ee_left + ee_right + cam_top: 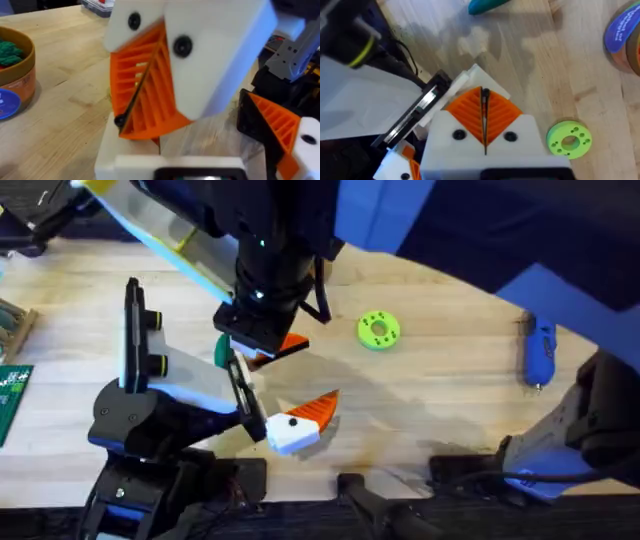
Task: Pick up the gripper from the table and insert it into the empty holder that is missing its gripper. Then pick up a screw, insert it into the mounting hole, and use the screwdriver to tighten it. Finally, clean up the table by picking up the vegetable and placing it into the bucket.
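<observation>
1. Orange-padded and pressed together, my right gripper (484, 97) hangs over the wooden surface (450, 410).
2. My left gripper (300, 425) is low on that surface; I cannot tell whether it is apart or together.
3. The blue screwdriver (539, 352) lies far right.
4. The bucket (625, 35) stands near a lime disc (569, 140).

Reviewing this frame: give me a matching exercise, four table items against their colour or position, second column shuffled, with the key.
Items:
1. pen-shaped electric screwdriver
2. flat round disc with holes
3. small round cup with a label band
4. ribbed pads of the right gripper

Descriptions:
A. lime green, lying on the wood near the middle of the table
B. orange, pressed together
C. bright blue, lying at the table's right side
D. orange-brown, with something green inside

Pairs: 1-C, 2-A, 3-D, 4-B
</observation>
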`<state>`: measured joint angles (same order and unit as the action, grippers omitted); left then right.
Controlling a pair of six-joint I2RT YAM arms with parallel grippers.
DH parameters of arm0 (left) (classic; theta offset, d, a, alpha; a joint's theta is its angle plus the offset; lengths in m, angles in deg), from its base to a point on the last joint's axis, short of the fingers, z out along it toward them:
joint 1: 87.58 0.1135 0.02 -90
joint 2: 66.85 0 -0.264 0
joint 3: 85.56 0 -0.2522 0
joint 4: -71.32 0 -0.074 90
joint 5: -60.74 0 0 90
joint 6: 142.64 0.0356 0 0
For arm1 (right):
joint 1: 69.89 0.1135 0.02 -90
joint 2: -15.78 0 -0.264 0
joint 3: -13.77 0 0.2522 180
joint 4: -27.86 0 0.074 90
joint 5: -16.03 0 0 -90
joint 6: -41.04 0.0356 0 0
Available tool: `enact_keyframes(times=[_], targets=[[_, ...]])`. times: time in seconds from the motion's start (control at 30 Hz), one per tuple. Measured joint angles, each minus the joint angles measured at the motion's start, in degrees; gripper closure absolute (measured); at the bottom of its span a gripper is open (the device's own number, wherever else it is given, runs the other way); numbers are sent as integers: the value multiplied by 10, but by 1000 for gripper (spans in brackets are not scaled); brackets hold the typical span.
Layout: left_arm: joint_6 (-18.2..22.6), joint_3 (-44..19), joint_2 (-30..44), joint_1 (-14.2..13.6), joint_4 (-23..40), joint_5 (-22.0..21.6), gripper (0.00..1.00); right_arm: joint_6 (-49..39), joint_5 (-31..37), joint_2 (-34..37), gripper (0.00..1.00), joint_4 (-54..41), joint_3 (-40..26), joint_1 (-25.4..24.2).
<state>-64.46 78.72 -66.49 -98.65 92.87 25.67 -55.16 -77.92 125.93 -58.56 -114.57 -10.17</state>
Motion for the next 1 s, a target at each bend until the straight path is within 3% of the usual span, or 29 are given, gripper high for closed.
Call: enact_keyframes(times=[1.0], targets=[[2, 0, 0, 0, 0, 1, 15, 0, 0, 0, 995, -23, 0, 2]])
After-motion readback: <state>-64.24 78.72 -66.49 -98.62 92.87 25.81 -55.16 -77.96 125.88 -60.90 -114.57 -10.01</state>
